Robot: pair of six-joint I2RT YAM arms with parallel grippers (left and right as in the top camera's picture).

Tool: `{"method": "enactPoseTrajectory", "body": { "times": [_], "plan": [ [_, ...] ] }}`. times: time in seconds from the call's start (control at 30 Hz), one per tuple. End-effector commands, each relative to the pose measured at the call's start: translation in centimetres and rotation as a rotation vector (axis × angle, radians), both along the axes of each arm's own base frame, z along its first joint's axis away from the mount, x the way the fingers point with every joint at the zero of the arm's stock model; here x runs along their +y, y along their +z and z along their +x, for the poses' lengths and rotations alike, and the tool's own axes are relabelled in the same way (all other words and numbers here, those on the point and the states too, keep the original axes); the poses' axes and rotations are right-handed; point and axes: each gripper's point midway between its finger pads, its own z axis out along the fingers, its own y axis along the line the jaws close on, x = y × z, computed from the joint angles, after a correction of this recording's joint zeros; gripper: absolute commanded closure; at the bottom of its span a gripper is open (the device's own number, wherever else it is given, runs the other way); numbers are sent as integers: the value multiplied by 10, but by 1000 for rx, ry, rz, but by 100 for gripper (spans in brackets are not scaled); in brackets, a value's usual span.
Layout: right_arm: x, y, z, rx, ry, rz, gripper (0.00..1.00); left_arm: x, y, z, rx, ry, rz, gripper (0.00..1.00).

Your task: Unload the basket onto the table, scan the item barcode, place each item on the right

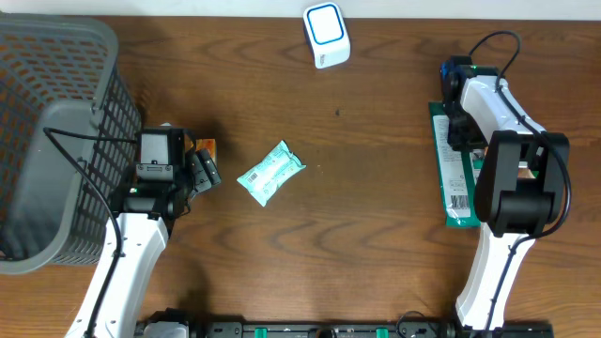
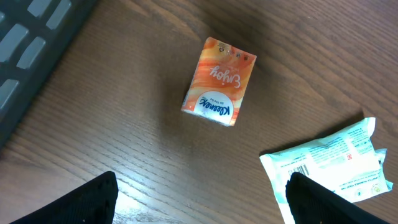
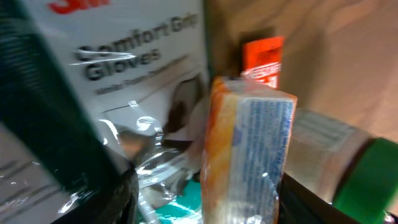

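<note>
The left gripper (image 2: 200,182) hangs with its 2 fingers wide apart and nothing between them. The Kleenex tissue pack (image 2: 219,81) lies flat on the wooden table (image 2: 124,155) just ahead of the fingertips, clear of both. This looks like the approach before a pickup; no grasp has been made.

The pack's long axis runs away from the hand, leaning a little to the hand's right at the far end. The Kleenex logo end points back toward the fingers and the print reads upside down from the wrist. No barcode shows on the upper face, so it is probably underneath or on a side.

Off to the right of that hand lies a teal-and-white packet (image 2: 326,163). Its long axis runs across the view, and a small barcode (image 2: 300,169) faces up near its nearer end.

The right gripper (image 3: 208,186) also has its fingers spread. An orange-and-white pack (image 3: 249,155) stands on edge between them, with a gap on 1 side, so it appears let go rather than pinched. It sits beside a Comfort Grip Gloves pack (image 3: 124,62).

The next move likely calls for the left hand to come down, close across the tissue pack's narrow width, and lift it. It would then turn the pack until the code faces the white-and-blue scanner (image 1: 326,35), which stands well beyond that hand.
</note>
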Motion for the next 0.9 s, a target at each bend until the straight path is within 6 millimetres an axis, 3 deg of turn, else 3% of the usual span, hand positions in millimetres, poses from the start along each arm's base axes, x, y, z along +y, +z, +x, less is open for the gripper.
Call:
{"method": "enactPoseTrajectory", "body": {
  "times": [0.0, 0.13, 0.33, 0.47, 0.57, 0.67, 0.73, 0.77, 0.8, 0.83, 0.87],
  "plan": [
    [23, -12, 1, 15, 44, 171, 32, 2, 10, 6, -25, 5, 11, 13],
    [36, -11, 4, 5, 57, 259, 30, 2, 10, 6, -25, 5, 11, 13],
    [38, 28, 10, -57, 64, 272, 34, 2, 10, 6, -26, 5, 11, 13],
    [39, 53, 11, -110, 71, 270, 56, 2, 10, 6, -26, 5, 11, 13],
    [47, 59, 9, -120, 72, 318, 69, 2, 10, 6, -25, 5, 11, 13],
    [60, 55, 6, -111, 72, 401, 69, 2, 10, 6, -25, 5, 11, 13],
    [62, 55, 5, -95, 94, 412, 99, 2, 10, 6, -25, 5, 11, 12],
    [62, 55, 3, -82, 110, 411, 99, 2, 10, 6, -26, 5, 11, 12],
    [61, 55, 3, -81, 110, 406, 98, 2, 10, 6, -26, 5, 11, 13],
    [60, 55, 2, -78, 108, 399, 36, 2, 10, 6, -25, 5, 11, 13],
    [60, 55, 2, -77, 108, 399, 22, 2, 10, 6, -26, 5, 11, 13]
  ]
}}
